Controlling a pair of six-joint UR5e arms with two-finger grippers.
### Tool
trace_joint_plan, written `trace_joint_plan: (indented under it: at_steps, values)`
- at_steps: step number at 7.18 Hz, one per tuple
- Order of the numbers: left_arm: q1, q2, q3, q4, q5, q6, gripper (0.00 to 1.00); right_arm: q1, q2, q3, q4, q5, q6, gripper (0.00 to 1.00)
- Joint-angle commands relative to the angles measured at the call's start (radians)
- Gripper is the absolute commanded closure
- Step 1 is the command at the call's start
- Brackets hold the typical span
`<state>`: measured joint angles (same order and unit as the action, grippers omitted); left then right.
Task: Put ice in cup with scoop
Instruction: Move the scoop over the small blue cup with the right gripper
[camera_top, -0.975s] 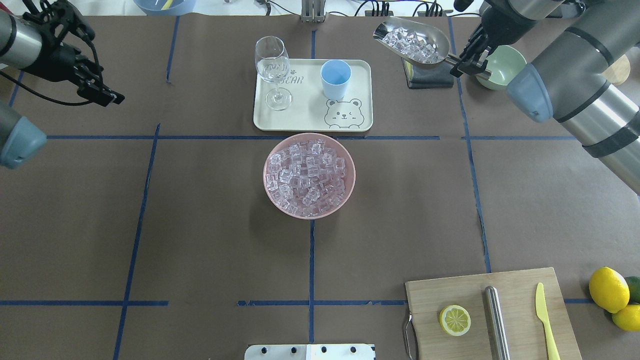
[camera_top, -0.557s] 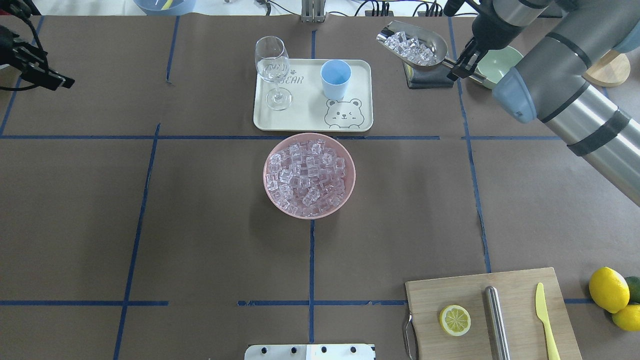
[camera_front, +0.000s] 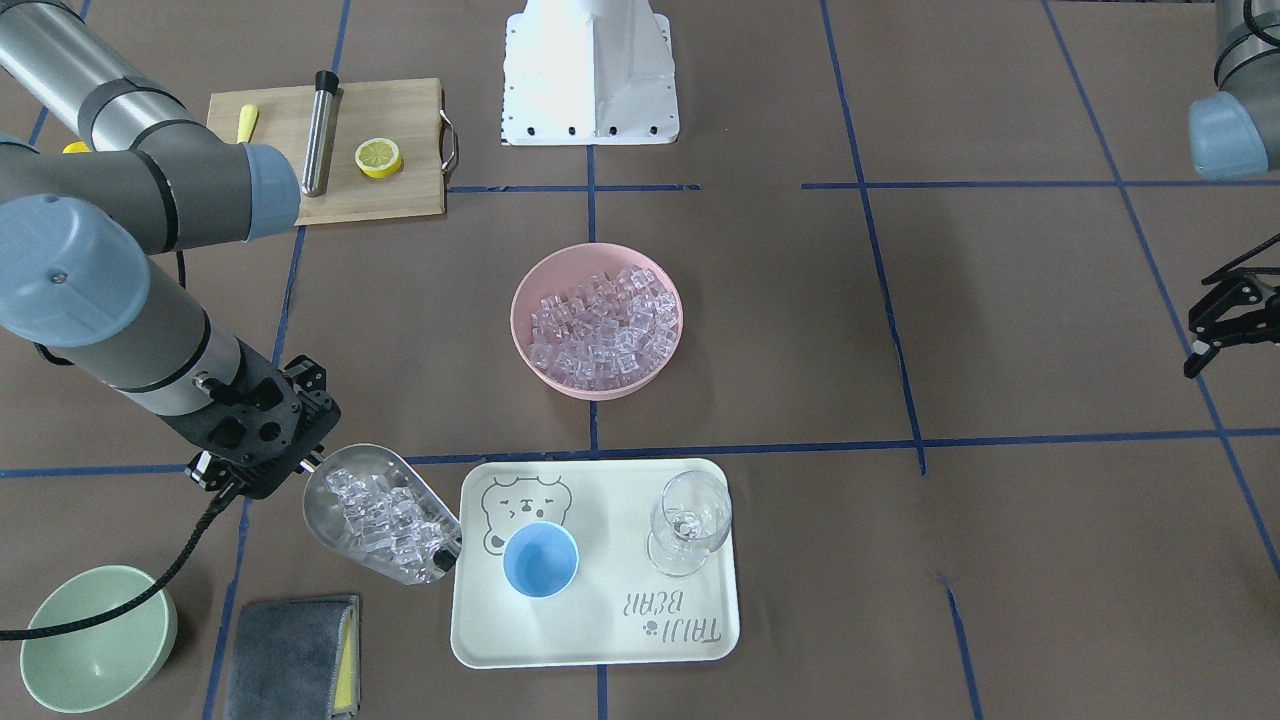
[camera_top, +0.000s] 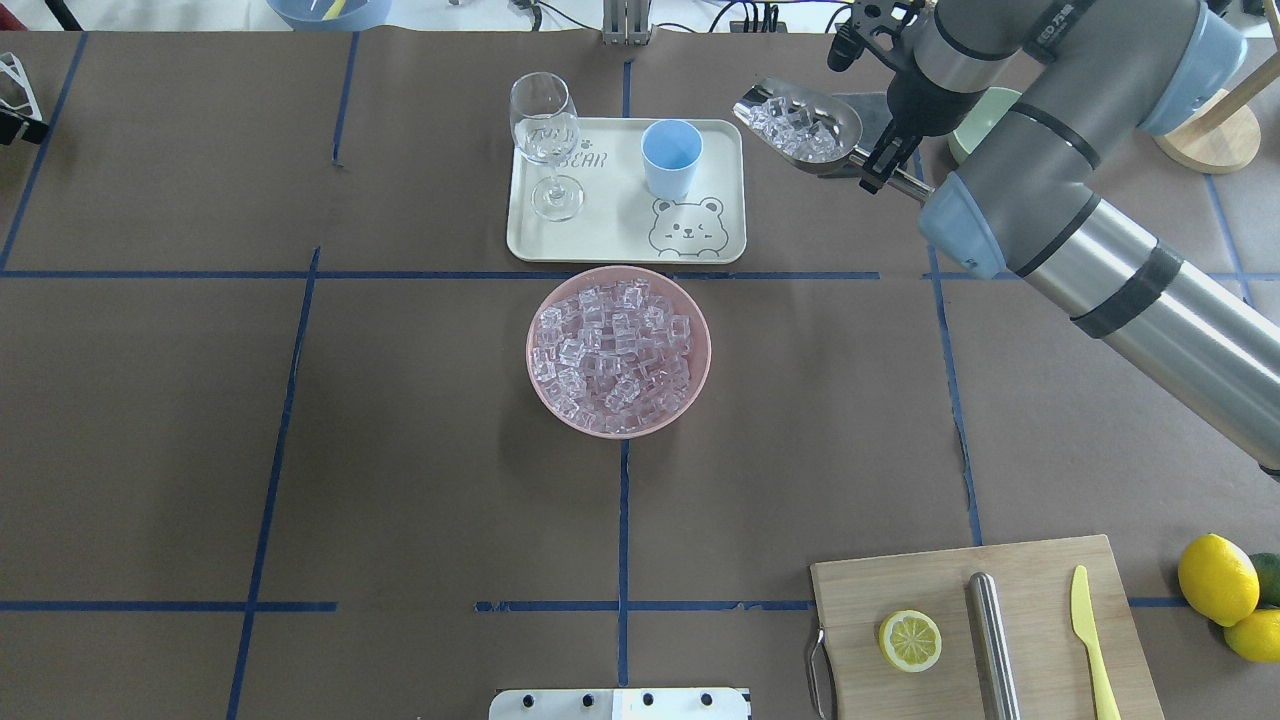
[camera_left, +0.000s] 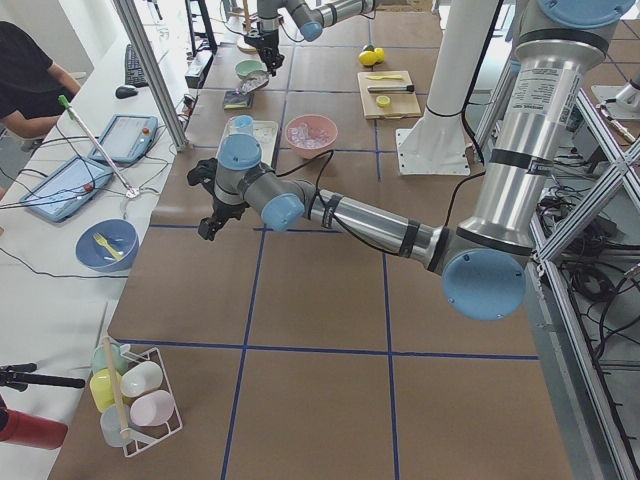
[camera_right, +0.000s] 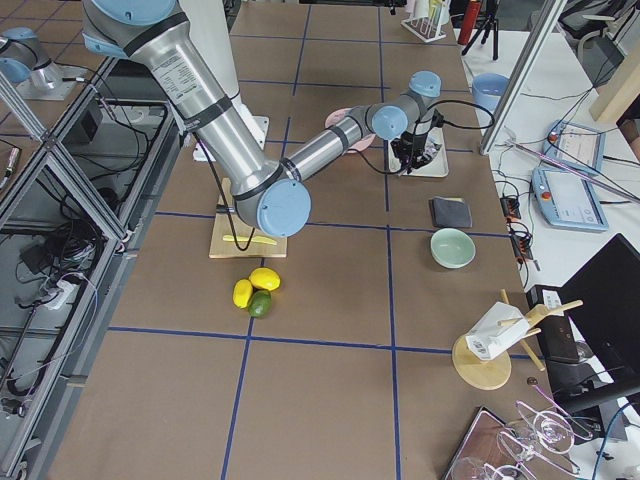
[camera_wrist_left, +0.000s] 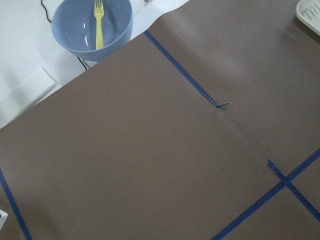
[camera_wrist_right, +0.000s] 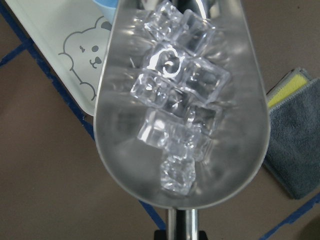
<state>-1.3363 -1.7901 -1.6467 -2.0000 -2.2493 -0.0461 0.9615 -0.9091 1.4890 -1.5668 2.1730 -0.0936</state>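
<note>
— Gripping the scoop (camera_top: 800, 128) by its handle, the right hand (camera_top: 878, 165) holds ice (camera_wrist_right: 175, 100) beside the tray (camera_top: 600, 240). Where's the cup (camera_top: 671, 158)?
— On the tray; the front view shows its rim beside the scoop's lip. Left hand (camera_front: 1215, 320) spread, well apart.

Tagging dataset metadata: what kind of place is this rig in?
Probably a robotics lab data-collection cell, not a real kitchen: the table is papered brown with a blue tape grid, two tablets lie on a side desk, and an aluminium frame post stands at the table's edge.
</note>
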Motion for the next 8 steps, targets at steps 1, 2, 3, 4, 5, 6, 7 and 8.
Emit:
trace_joint_plan:
  at_steps: [1,2,3,4,5,6,7,8]
  values:
    - [-0.03,0.02,-0.019,0.015,0.001,0.003,0.0,-0.024,0.038,-0.001,-0.073,-0.019,0.003,1.0]
    - [-0.032,0.037,-0.039,0.015,0.001,0.003,0.0,-0.035,0.065,-0.001,-0.131,-0.022,0.003,1.0]
    - [-0.032,0.035,-0.038,0.017,0.001,0.003,0.0,-0.05,0.094,-0.007,-0.184,-0.05,0.003,1.0]
    - [-0.035,0.035,-0.036,0.017,0.002,0.003,0.0,-0.055,0.136,-0.035,-0.229,-0.058,0.003,1.0]
    - [-0.035,0.035,-0.038,0.017,0.002,0.003,0.0,-0.061,0.179,-0.065,-0.277,-0.059,0.003,1.0]
    - [-0.035,0.035,-0.038,0.015,0.002,0.003,0.0,-0.063,0.217,-0.09,-0.327,-0.073,0.003,1.0]
    - [-0.035,0.034,-0.036,0.017,0.002,0.012,0.0,-0.072,0.248,-0.105,-0.384,-0.085,0.003,1.0]
    - [-0.037,0.034,-0.031,0.017,0.004,0.026,0.0,-0.081,0.262,-0.105,-0.433,-0.1,0.003,1.0]
